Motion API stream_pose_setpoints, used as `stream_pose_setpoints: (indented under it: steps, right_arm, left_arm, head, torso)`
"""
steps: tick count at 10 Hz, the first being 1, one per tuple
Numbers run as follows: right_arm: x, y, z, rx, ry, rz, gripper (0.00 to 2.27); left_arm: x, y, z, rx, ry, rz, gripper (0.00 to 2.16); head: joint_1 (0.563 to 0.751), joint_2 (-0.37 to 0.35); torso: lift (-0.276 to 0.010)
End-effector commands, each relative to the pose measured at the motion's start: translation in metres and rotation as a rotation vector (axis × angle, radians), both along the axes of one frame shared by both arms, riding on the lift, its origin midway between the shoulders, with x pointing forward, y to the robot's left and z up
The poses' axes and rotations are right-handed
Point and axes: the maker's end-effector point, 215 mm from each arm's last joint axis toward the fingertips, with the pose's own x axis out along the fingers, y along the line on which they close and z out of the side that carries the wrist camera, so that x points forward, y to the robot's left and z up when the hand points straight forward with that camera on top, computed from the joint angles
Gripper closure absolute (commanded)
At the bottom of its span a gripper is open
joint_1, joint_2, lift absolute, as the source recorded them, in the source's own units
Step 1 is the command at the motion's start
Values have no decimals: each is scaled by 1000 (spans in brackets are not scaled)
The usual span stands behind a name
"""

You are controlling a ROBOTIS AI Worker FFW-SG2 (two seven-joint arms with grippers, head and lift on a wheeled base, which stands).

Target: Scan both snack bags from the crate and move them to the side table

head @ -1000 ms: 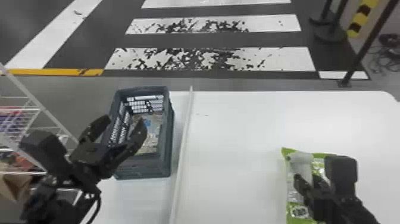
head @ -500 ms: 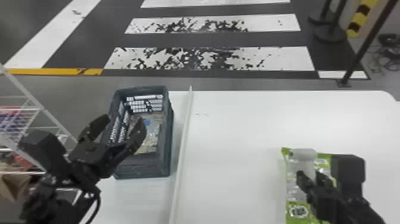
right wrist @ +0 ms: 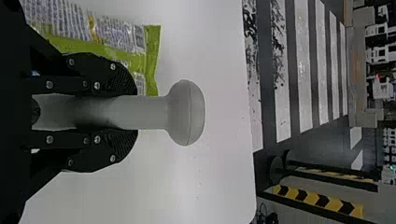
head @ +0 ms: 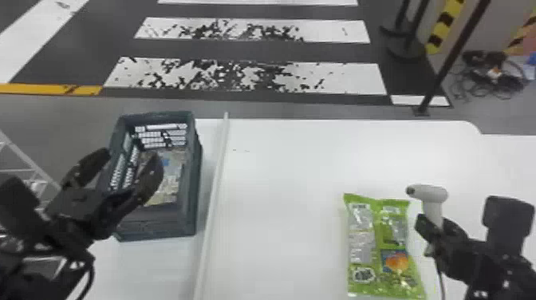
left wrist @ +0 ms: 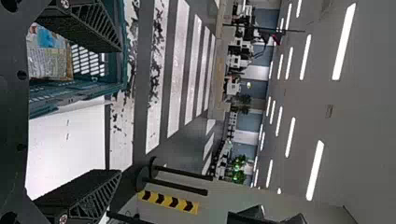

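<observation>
My left gripper [head: 131,167] is over the crate's left side, its fingers spread; in the left wrist view the left gripper [left wrist: 116,109] has nothing between its fingers. Inside the crate [head: 191,199] lies a snack bag [head: 173,171]. To the right, my right gripper [head: 436,229] is shut on the handle of a white scanner [head: 428,193]. Just left of it, a green snack bag [head: 361,239] lies flat on the white table. In the right wrist view the right gripper [right wrist: 133,113] clasps the scanner [right wrist: 187,112] beside the green bag [right wrist: 152,56].
A long white strip [head: 213,199] runs front to back between crate and green bag. A white wire rack [head: 24,159] stands left of the crate. Beyond the white table [head: 287,179] is a floor with painted stripes, and a dark post [head: 454,56] at the right.
My right gripper has moved right with the scanner, off the green bag, which is now more exposed. The left arm and the crate have kept still.
</observation>
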Motion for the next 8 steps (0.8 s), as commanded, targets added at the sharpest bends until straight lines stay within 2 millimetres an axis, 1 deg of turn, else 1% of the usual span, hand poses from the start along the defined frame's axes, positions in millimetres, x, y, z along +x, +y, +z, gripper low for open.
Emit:
stream_pose_setpoints:
  steps: [1, 2, 3, 4, 5, 6, 7, 8]
  right_arm:
    - [-5, -61, -9, 22, -6, -109, 2243]
    - [-6, -92, -12, 28, -26, -120, 2243]
    - [-6, -116, -12, 11, -47, -123, 2243]
    - [-8, -133, -14, -7, -57, -117, 2243]
    - [-8, -143, -18, -13, -60, -110, 2243]
    - [-9, -147, -24, -13, -53, -98, 2243]
    - [-7, -147, -30, -13, -58, -90, 2243]
    - [-8, -143, -41, -5, -51, -75, 2243]
  left_arm:
    - [0, -1, 1, -1, -1, -2, 66]
    - [-1, -2, -1, 0, 4, -3, 66]
    - [-1, -4, -2, -1, 6, -7, 66]
    - [-1, -5, -2, 1, 5, -10, 66]
    - [-2, -5, -2, 3, 5, -12, 66]
    - [-2, -5, 0, 6, 3, -11, 66]
    - [-3, -4, -1, 6, 6, -9, 66]
    - [-4, -4, -2, 8, 9, -9, 66]
  head:
    - [695, -47]
    - [695, -110]
    - [695, -168]
    - [695, -195]
    - [695, -236]
    - [695, -268]
    - [695, -282]
    - [695, -285]
  torso:
    - [-29]
    - [-29]
    - [-29]
    - [-29]
    - [-29]
    - [-29]
    - [-29]
    - [-29]
